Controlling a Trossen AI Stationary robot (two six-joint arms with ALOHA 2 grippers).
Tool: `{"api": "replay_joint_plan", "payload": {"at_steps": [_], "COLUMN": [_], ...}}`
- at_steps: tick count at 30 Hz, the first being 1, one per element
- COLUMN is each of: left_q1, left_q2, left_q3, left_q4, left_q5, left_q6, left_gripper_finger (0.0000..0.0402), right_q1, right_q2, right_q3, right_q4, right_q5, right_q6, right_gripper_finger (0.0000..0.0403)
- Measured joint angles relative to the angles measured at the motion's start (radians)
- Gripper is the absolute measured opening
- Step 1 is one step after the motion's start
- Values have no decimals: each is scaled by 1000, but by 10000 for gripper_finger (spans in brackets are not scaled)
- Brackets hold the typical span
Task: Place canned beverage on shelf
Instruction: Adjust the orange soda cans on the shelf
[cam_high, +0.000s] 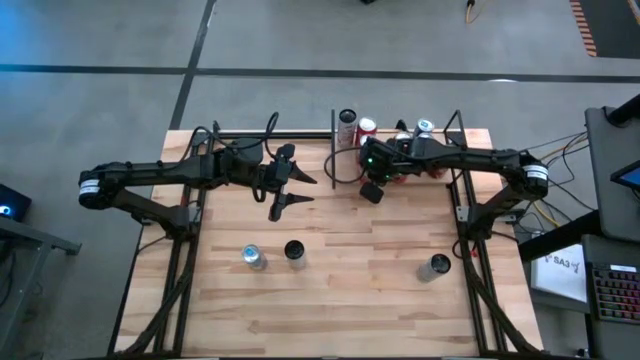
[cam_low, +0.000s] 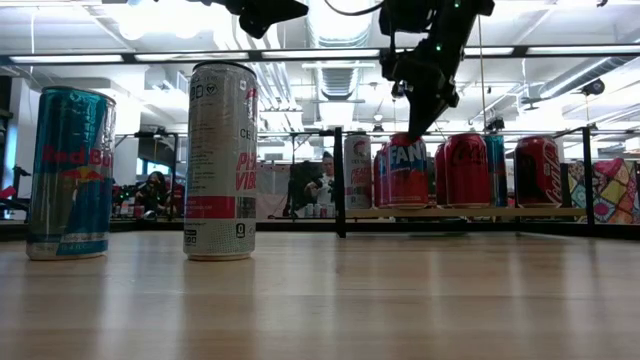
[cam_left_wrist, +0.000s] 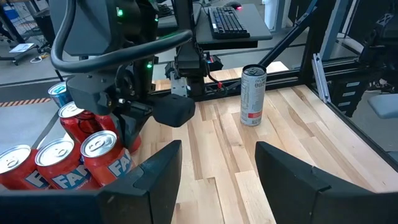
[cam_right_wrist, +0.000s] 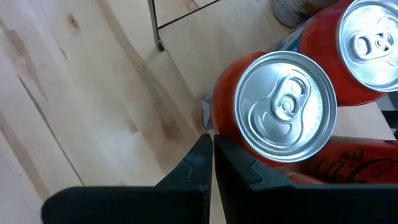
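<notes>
Right gripper, jaws pressed together and empty, hangs above the light-wood black-railed shelf, just beside an upright red Fanta can already standing there. Left gripper spread, farther away.

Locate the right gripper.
High view: the right gripper hangs over the light-wood shelf at the table's far edge, fingers shut, beside a red Fanta can.

- fanta can: red-orange body, silver lid.
- red bull can: blue and silver, red lettering.
- tall can: white-grey, pink lettering.
- shelf: light wood, black rods.
</notes>
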Motion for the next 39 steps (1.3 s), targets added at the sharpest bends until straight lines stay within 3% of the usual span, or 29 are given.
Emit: {"api": "replay_joint_plan", "payload": {"at_steps": [39], "left_q1": [0], "left_q2": [0], "left_q3": [0], "left_q4": [-1], "left_q5": [0], "left_q6": [0], "left_gripper_finger": [190], "right_q1": [-5], "right_q2": [-13], "right_q3": [24], "right_q4": [-5], "right_q5": [27], "right_q6": [-23], "right_gripper_finger": [9]}}
